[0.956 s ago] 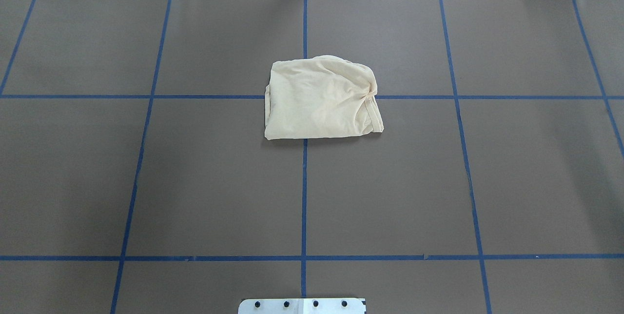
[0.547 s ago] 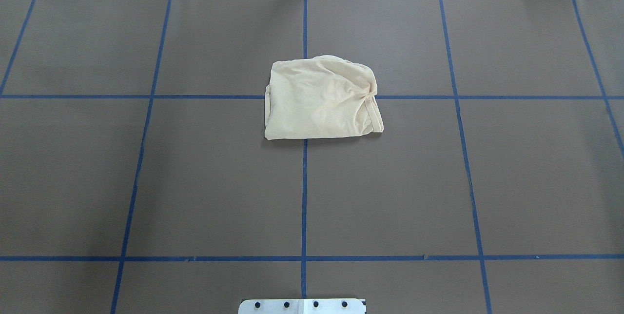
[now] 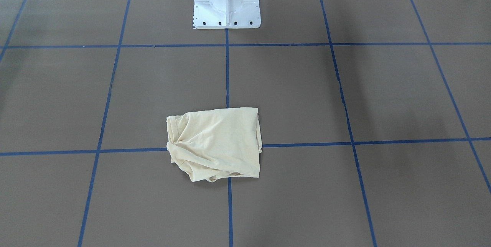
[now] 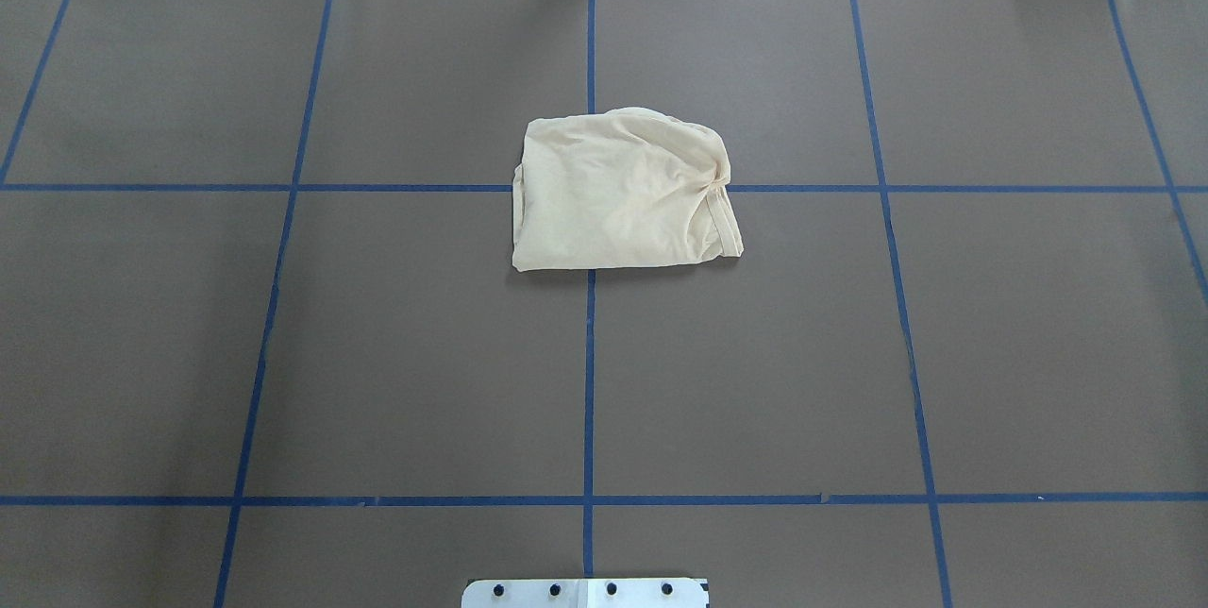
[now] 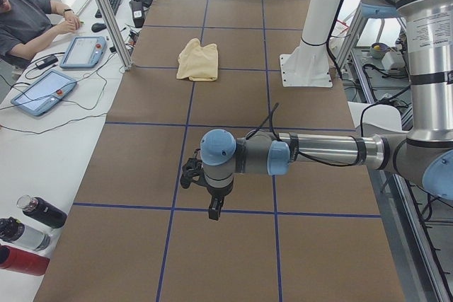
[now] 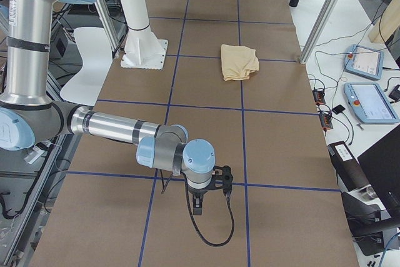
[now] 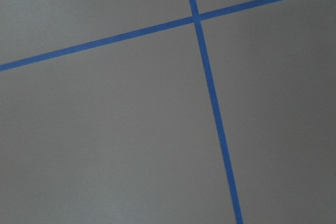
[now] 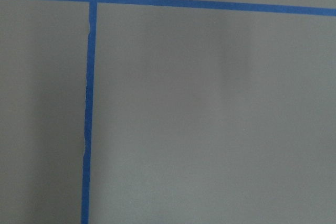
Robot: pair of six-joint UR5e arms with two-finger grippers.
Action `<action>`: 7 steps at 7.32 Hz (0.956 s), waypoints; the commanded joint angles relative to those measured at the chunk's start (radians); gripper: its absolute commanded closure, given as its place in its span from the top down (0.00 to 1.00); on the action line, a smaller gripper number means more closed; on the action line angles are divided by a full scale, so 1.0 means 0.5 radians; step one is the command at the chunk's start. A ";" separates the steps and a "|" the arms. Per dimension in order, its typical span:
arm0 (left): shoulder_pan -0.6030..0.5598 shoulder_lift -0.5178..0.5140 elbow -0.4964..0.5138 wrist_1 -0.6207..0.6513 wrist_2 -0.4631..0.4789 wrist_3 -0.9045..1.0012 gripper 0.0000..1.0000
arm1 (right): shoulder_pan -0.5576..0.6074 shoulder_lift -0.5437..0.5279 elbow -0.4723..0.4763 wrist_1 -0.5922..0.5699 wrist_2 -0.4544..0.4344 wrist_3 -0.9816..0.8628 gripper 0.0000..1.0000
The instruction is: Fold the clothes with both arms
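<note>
the t-shirt (image 4: 623,193) lies folded small at mid-tabletop. left arm (image 5: 325,150) and right arm (image 6: 119,128) hover near opposite ends; i cannot tell whether their jaws are released or clenched. folding looks finished, so next probably just parking.

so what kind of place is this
Probably a robotics lab test cell: a brown table gridded with blue tape, a silver-grey jointed left arm and right arm, and grey touchscreen control tablets alongside.

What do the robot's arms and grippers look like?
Both the left arm and the right arm are silver-grey tubes with light blue joint caps and trailing black cables. The left gripper and right gripper are small and black.
</note>
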 commanded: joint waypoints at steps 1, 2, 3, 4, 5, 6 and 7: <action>0.002 -0.036 0.021 -0.005 -0.065 -0.018 1.00 | 0.000 0.000 -0.009 -0.003 0.005 0.000 1.00; 0.002 -0.054 -0.003 -0.014 -0.068 -0.009 1.00 | 0.000 -0.012 -0.024 0.000 0.015 0.000 1.00; 0.002 -0.063 0.021 -0.017 -0.065 -0.012 1.00 | 0.000 -0.015 -0.025 0.015 0.018 -0.010 1.00; -0.001 -0.051 0.022 -0.023 -0.084 0.004 1.00 | 0.000 -0.019 -0.016 0.021 0.021 -0.025 1.00; 0.002 -0.051 0.022 -0.045 -0.053 0.001 1.00 | 0.000 -0.043 -0.015 0.021 0.000 -0.025 1.00; 0.002 -0.048 0.022 -0.048 -0.056 -0.002 1.00 | 0.000 -0.046 0.012 0.021 0.024 -0.022 1.00; 0.002 -0.048 0.018 -0.045 -0.056 -0.008 1.00 | 0.000 -0.049 0.006 0.021 0.024 -0.022 1.00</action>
